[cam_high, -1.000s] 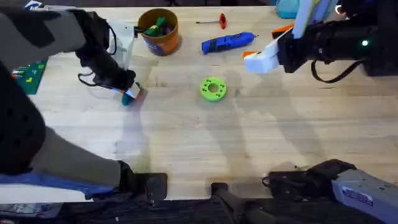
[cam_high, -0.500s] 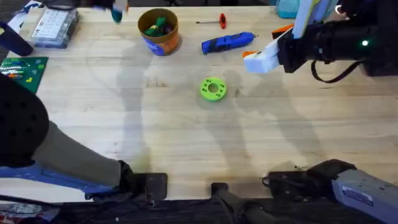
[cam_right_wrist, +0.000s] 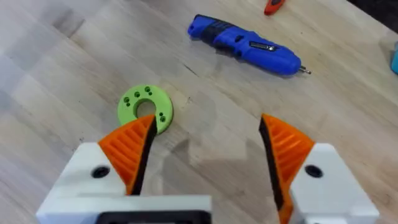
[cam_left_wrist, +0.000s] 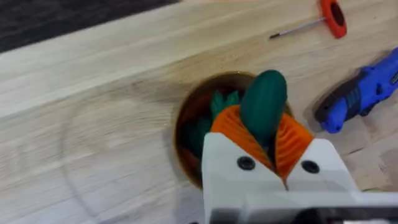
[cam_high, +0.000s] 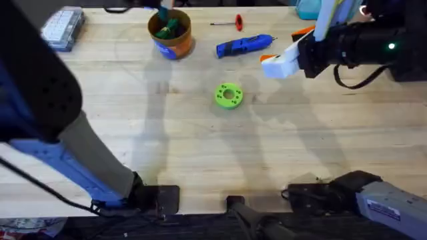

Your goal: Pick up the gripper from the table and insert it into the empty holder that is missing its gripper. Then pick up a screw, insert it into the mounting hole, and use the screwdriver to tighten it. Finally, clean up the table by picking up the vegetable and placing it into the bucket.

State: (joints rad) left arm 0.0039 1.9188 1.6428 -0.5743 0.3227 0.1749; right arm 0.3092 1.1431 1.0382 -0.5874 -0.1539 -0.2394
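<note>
The small dark teal-green toy vegetable point(cam_left_wrist: 263, 104), smooth and slightly elongated, is clamped between the orange ribbed pads point(cam_left_wrist: 231, 128) of the left hand point(cam_left_wrist: 264, 134), its rounded end standing out beyond the fingertips. The left wrist view sets it directly over the open mouth of the small round orange bucket point(cam_left_wrist: 186, 124), with other green pieces lying inside the tub beneath it. Seen from overhead, the bucket point(cam_high: 170, 41) stands near the far edge of the pale wooden worktop point(cam_high: 200, 147), showing its yellow-orange rim and the blue label on its side; the left hand point(cam_high: 162, 15) is just a dark blur over the rim there, and the grasp itself cannot be made out from that angle.

The left arm rises close under the overhead camera as a large dark and blue shape, reaching from the lower left toward the bucket. The right hand point(cam_high: 280, 65) hangs above the worktop at the right, wrist pointing left, well apart from the bucket. Its own wrist view shows the right hand point(cam_right_wrist: 205, 152) with fingers spread wide and nothing between them.

Past its fingers lies a bright green plastic ring point(cam_right_wrist: 145, 109) with a centre hole and small holes around it, and farther off a blue electric screwdriver point(cam_right_wrist: 245, 53). From overhead, a small red-handled tool point(cam_high: 235, 23) lies beyond the screwdriver, and a clear plastic parts box point(cam_high: 62, 28) sits at the far left.
</note>
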